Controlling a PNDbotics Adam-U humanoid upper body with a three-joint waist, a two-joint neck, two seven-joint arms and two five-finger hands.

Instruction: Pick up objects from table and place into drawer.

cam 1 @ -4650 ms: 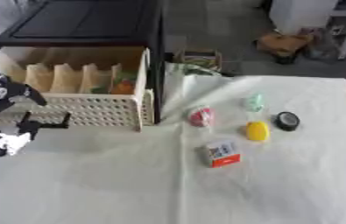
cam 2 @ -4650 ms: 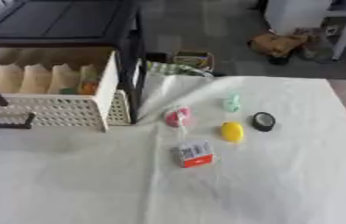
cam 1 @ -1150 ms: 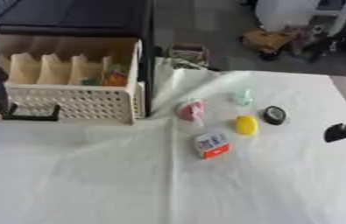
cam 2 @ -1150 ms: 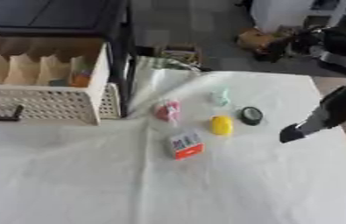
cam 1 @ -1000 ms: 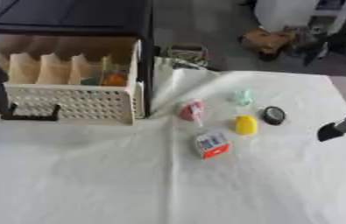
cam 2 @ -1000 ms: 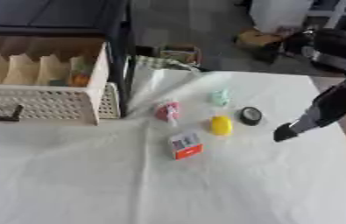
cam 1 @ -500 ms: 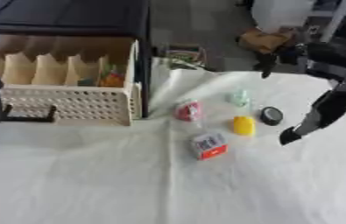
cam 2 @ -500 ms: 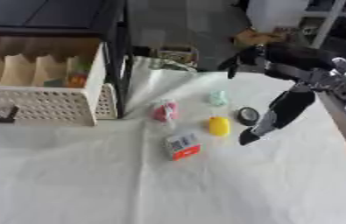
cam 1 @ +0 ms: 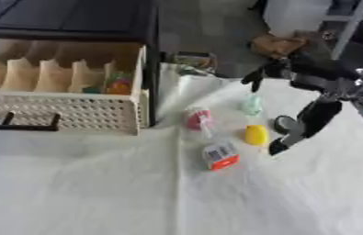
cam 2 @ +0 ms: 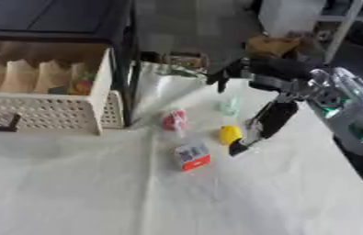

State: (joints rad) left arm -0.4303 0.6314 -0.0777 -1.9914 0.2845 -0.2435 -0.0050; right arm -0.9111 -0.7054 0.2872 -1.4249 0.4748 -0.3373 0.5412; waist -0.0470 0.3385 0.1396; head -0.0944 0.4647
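Both eye views look down from the robot's head onto the worktop (cam 1: 96, 193), from quite near. They stand side by side and share almost the same scene: the open drawer (cam 1: 64, 108) at the left and the small objects in the middle.

The open drawer (cam 1: 71, 108) stood at the far left of the tabletop (cam 1: 96, 193), with some small things inside it. To its right lay a wrapped sweet (cam 1: 198, 118), a small box (cam 1: 220, 156) nearer, an oval thing (cam 1: 256, 135), a small bottle (cam 1: 251, 104) farther back and a round disc (cam 1: 285, 123), with the right hand (cam 1: 309, 121) just right of the disc.
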